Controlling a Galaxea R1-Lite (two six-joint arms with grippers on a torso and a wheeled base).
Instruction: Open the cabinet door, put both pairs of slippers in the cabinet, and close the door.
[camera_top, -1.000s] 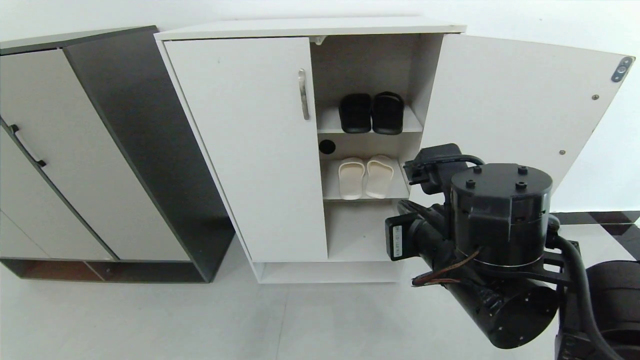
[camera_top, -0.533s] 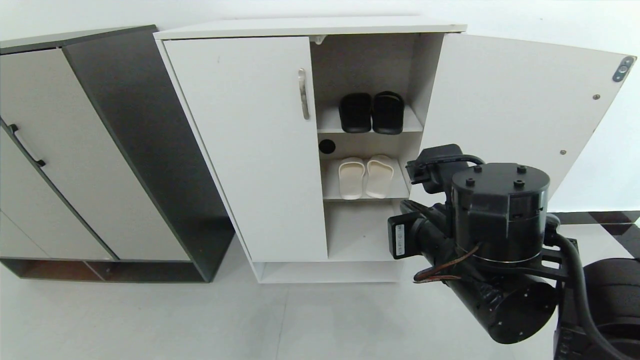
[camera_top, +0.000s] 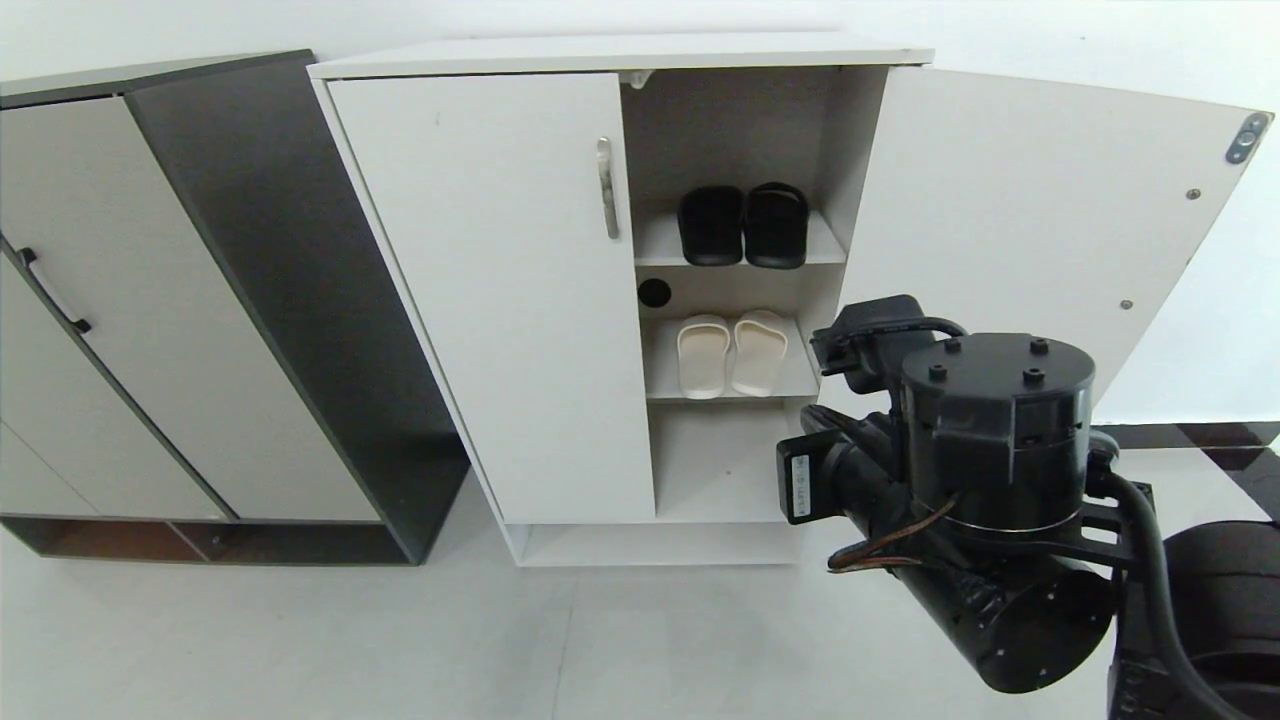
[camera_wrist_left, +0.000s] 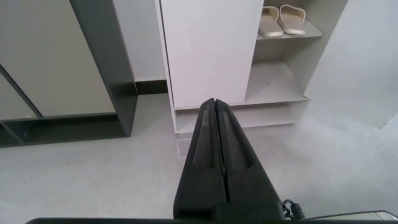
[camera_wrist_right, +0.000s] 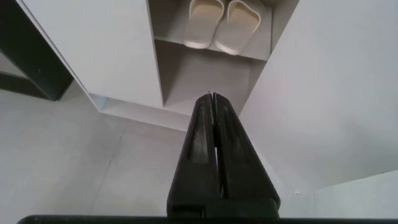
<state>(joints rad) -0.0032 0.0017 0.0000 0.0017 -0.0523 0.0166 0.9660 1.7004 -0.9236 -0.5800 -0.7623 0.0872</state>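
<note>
Head view: black slippers (camera_top: 742, 226) sit side by side on the upper shelf of the white cabinet (camera_top: 620, 55). They are smooth, matte and round-ended. Their long axes run front to back, with the strap ends toward the cabinet's back panel and the heels at the shelf edge.

Cream slippers (camera_top: 732, 355) are on the shelf just below and have the same moulded slide shape. They are also paired, touching or nearly so, and lie front to back with heels toward the opening. The right one is turned slightly off parallel.

A round hole (camera_top: 654, 293) shows in the back panel between the two shelves.

The cabinet is flat white laminate board. Its right door (camera_top: 1020, 200) is swung wide open. Its left door (camera_top: 500, 300) is closed and carries an upright metal bar handle (camera_top: 606, 188).

The right gripper (camera_wrist_right: 212, 99) has slim black fingers pressed together on nothing. It is in front of the cabinet and points toward the compartment under the cream pair.

The left gripper (camera_wrist_left: 214, 106) is likewise closed and empty. It is in front of the cabinet over the pale smooth floor (camera_top: 400, 640) and points toward the closed left door.

A grey cabinet (camera_top: 250, 250) with a dark side panel stands just beside the white cabinet's left wall.
</note>
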